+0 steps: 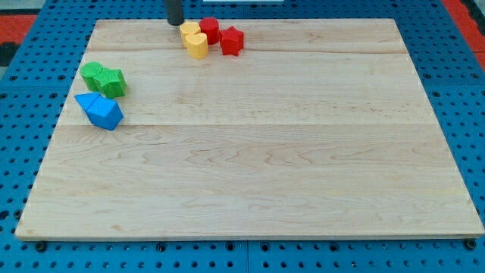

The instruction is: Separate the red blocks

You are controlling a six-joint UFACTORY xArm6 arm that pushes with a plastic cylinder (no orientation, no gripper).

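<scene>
Two red blocks sit near the view's top centre of the wooden board (250, 152): a round red block (209, 29) and a red star-like block (232, 41) just to its right, touching or nearly so. Two yellow blocks lie against the round red one on its left: one (189, 31) behind and one (197, 45) in front. My tip (175, 23) stands at the board's top edge, just left of the rear yellow block, close to it.
Two green blocks (104, 79) sit together at the view's left. Two blue blocks (100, 110) lie just below them, touching each other. The board rests on a blue pegboard surface (30, 114).
</scene>
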